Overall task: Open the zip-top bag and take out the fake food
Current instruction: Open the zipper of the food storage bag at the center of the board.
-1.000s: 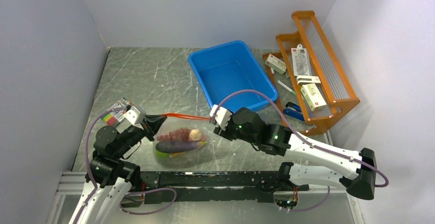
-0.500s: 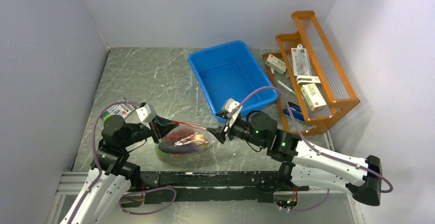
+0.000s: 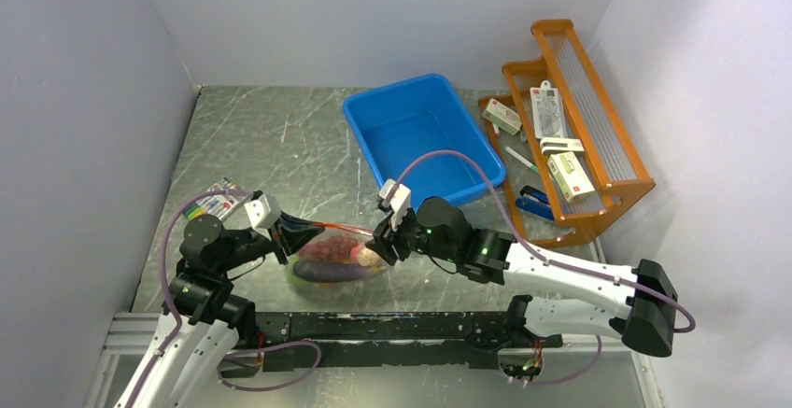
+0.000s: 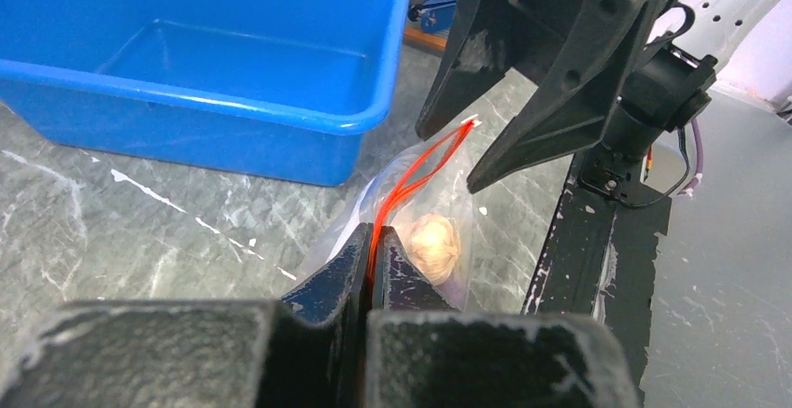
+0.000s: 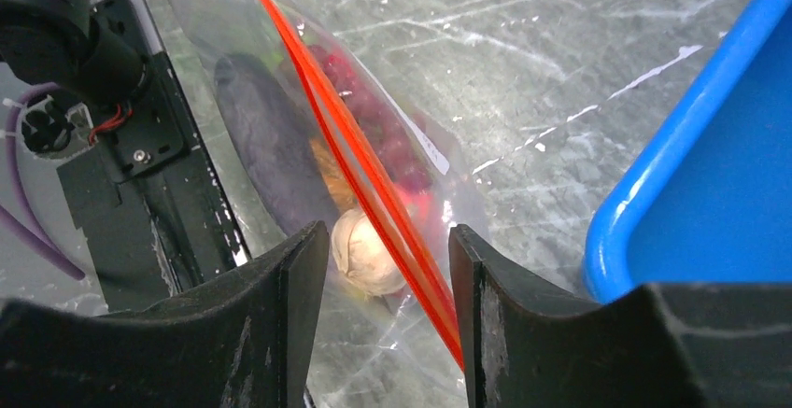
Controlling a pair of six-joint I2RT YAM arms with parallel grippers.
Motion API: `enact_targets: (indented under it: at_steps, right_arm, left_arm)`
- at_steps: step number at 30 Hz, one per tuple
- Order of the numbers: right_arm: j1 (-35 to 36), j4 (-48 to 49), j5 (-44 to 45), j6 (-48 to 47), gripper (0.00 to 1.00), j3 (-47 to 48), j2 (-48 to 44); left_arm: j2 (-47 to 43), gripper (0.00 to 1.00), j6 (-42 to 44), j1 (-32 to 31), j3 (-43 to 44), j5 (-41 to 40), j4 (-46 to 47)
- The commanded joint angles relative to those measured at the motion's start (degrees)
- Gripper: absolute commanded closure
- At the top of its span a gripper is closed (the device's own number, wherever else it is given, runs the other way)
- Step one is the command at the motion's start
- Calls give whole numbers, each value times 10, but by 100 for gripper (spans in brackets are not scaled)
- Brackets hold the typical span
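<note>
The zip-top bag (image 3: pixel 336 260) hangs from my left gripper, between my two grippers, and its red-orange zip strip (image 5: pixel 374 184) is slightly bowed. My left gripper (image 4: pixel 374 240) is shut on the strip's left end, seen from above as left gripper (image 3: pixel 285 237). At the bag's right end my right gripper (image 5: pixel 388 235) stands open. The strip passes between its fingers, close to the right-hand one. Fake food fills the bag: a beige bulb (image 5: pixel 362 254), a purple eggplant (image 5: pixel 271 147) and dark red grapes (image 5: pixel 374 119). The bulb (image 4: pixel 434 245) also shows in the left wrist view.
A blue bin (image 3: pixel 420 137) stands just behind the right gripper, its rim (image 5: pixel 654 175) close to that finger. A wooden rack (image 3: pixel 579 147) with small boxes is at the far right. A pack of markers (image 3: pixel 210 204) lies behind the left arm. A black rail (image 3: pixel 392 326) runs along the near edge.
The left gripper carried its end of the strip to the right, and the bag slumped lower. The right gripper drew back right, then came left again to the bag's end.
</note>
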Motion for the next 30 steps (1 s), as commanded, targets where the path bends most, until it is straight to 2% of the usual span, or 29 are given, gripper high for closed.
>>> enact_targets:
  at_steps: [1,5,7,16,19,24,28,30]
  right_arm:
    - [-2,11,1,6,49,20,23]
    - [-2,-4,11,14,48,51,38]
    - [-2,0,22,17,43,57,40]
    - [-2,42,77,52,45,23,47]
    - [-2,32,103,51,49,25,57]
    - [-2,22,91,47,58,33,80]
    - [-2,13,56,43,70,45,99]
    - [-2,13,36,47,78,51,104]
  left_arm:
    - [6,93,10,2,4,24,21]
    - [14,93,10,2,5,29,21]
    - [15,93,10,2,5,29,20]
    - [12,93,10,2,4,35,22]
    - [8,93,11,2,3,28,20]
    - [9,93,11,2,5,29,20]
    - [14,92,12,2,5,27,18]
    - [16,88,12,2,7,23,16]
